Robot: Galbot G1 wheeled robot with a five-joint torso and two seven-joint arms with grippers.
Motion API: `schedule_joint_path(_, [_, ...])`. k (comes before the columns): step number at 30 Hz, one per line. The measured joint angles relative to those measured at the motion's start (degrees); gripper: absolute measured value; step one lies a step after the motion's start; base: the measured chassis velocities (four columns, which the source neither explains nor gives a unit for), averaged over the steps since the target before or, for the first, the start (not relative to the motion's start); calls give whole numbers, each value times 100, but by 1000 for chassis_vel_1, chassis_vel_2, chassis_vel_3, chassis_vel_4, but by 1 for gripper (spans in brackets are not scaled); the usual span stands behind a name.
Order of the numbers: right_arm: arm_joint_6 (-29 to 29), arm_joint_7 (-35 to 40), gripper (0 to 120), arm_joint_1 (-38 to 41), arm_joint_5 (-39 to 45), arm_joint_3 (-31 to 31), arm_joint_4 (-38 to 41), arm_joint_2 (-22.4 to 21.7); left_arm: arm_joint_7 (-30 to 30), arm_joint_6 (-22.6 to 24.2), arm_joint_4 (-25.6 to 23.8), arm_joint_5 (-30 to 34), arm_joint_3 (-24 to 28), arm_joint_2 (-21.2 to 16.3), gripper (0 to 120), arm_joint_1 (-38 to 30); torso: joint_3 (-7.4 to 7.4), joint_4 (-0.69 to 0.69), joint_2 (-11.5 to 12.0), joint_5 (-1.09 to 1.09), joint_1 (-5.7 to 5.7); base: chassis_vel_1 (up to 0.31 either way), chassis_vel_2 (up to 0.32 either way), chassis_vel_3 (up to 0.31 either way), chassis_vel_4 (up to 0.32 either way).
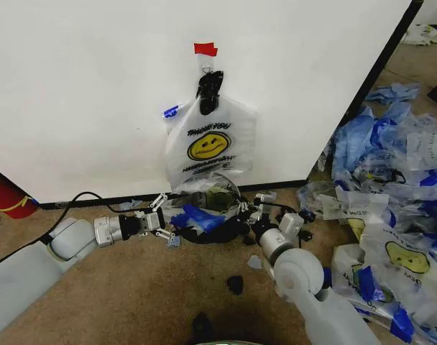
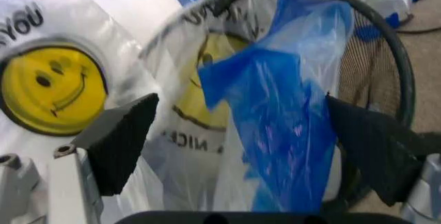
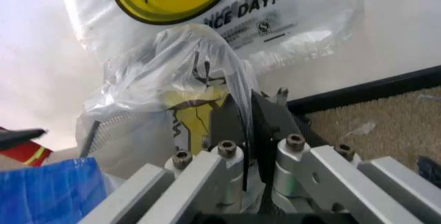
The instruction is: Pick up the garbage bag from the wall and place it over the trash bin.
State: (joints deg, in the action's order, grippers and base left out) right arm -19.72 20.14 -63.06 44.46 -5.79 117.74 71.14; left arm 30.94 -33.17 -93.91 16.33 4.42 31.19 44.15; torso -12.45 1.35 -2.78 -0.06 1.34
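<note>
The trash bin [image 1: 217,224] stands on the carpet just before the white wall [image 1: 96,93], and all other things are placed from it. A garbage bag [image 2: 276,105] with a blue strip and a yellow smiley print lies over and inside the bin, its plastic bunched above the black rim. Directly above the bin, another white smiley bag [image 1: 210,147] hangs on the wall from a black clip [image 1: 208,90] under a red tape piece [image 1: 205,49]. The left gripper [image 1: 164,217] is at the left side of the bin, its black pads spread wide apart, with the blue part of the bag between them but not pressed. The right gripper [image 3: 249,131] is at the right side of the bin; its two fingers are pressed together, and it seems that a fold of the thin plastic is pinched there. Many loose bags [image 1: 391,187] lie on the floor well to the right of the bin.
</note>
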Motion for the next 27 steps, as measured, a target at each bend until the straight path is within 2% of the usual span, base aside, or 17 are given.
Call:
schedule_joint_path(5, [0,7,1,-9,-15,-2,30,11,41,-2,27,3,-12,-30,92,6,0,0,0,1,0,0,0,0,0])
schedule_joint_path(10, [2,20,1,-21,-36,-3,40,12,52,-2,35,2,-13,-29,81,10,0,0,0,1,0,0,0,0,0])
schedule_joint_path(16, [9,29,1,-83,-59,-14,71,6,53,3,29,-5,-7,-9,54,10,1,0,0,0,0,0,0,0,0])
schedule_joint_path(17, [9,29,1,-83,-59,-14,71,6,53,3,29,-5,-7,-9,54,10,1,0,0,0,0,0,0,0,0])
schedule_joint_path(24, [11,81,1,-61,-59,-22,81,-18,54,4,18,-16,-1,5,25,40,1,0,0,1,0,0,0,0,0])
schedule_joint_path(25, [11,81,1,-61,-59,-22,81,-18,54,4,18,-16,-1,5,25,40,1,0,0,1,0,0,0,0,0])
schedule_joint_path(27, [11,94,1,-49,-59,-14,72,-18,50,-2,13,-18,-10,5,17,60,1,0,0,0,0,0,0,0,0])
